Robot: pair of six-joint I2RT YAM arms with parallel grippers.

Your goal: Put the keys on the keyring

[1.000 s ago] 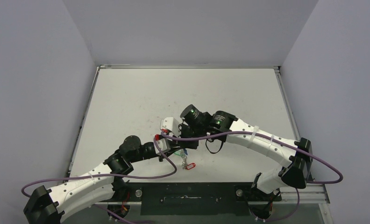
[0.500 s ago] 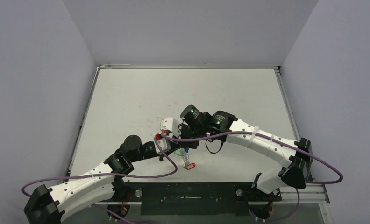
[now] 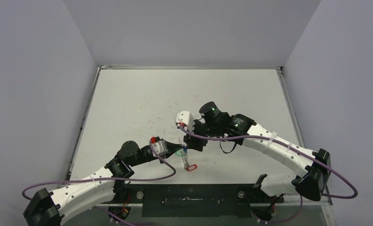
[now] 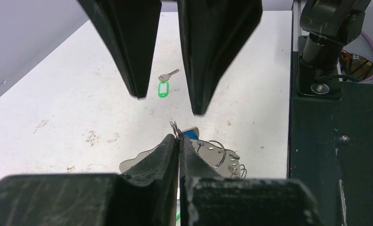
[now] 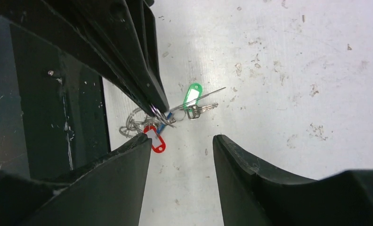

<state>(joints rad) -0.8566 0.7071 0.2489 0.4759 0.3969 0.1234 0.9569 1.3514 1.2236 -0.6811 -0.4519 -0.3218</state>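
My left gripper [image 4: 179, 137] is shut on a small wire loop [image 4: 174, 127] of the keyring [image 4: 212, 154], a silver metal plate with more loops behind the fingertips. In the top view it [image 3: 182, 149] sits over the table's front half. A green-tagged key [image 4: 163, 88] lies on the table just beyond it. My right gripper [image 5: 182, 143] hangs open above the cluster with nothing between its fingers. Below it lie the green tag [image 5: 191, 94] and its key [image 5: 202, 110]; a red tag [image 5: 157, 142] and a blue tag [image 5: 164, 127] hang from my left gripper. The red tag [image 3: 190, 167] also shows from above.
The black mounting rail [image 3: 189, 200] with both arm bases runs along the near table edge, close behind the keys. Purple cables [image 3: 166, 165] loop around both arms. Grey walls enclose the white, scuffed table [image 3: 184, 94] on three sides.
My right gripper has opened and pulled back to the right, away from the keys. The left gripper has shut on the wire loop and shifted slightly.
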